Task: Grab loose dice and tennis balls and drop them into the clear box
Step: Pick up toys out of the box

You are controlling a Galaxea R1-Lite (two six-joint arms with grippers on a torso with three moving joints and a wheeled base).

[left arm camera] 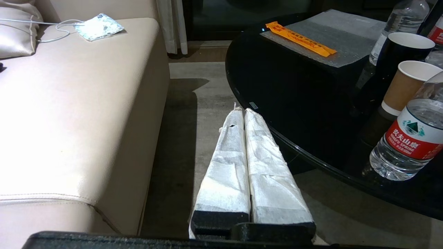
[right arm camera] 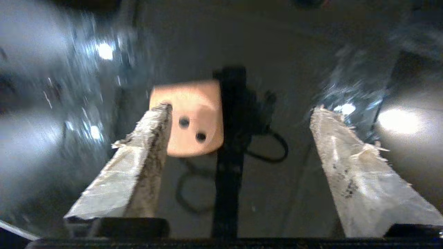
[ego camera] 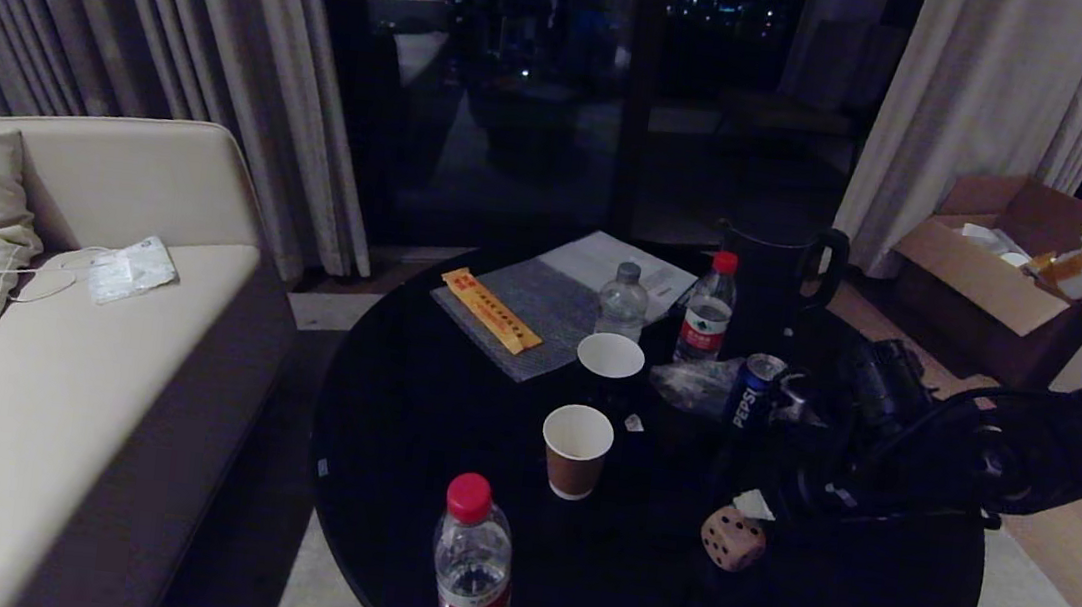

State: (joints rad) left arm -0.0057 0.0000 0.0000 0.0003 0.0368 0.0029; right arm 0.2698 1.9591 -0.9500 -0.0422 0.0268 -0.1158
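Head view: a round black table (ego camera: 407, 430) stood beside a beige sofa (ego camera: 37, 411). A tan die (ego camera: 733, 538) sat near the table's front right edge. The right arm reached in from the right, its right gripper (ego camera: 782, 500) just behind the die; a white-wrapped fingertip could be made out against the dark surface. A brown paper cup (ego camera: 576, 450) stood near the table's centre, a red-capped water bottle (ego camera: 472, 558) at the front edge, a Pepsi can (ego camera: 753, 391) toward the right side and an orange packet (ego camera: 490, 310) on a grey mat (ego camera: 550, 310) at the far edge. No clear box was identifiable.

Left wrist view: the left gripper (left arm camera: 241, 111) hung off the table's left edge, over the floor between table and sofa, its white-wrapped fingers pressed together and empty.

Right wrist view: the right gripper (right arm camera: 238, 110) was spread wide, grasping nothing. The tan die (right arm camera: 188, 117) lay on the tabletop close against one finger (right arm camera: 138, 162), well apart from the other; contact could not be confirmed.
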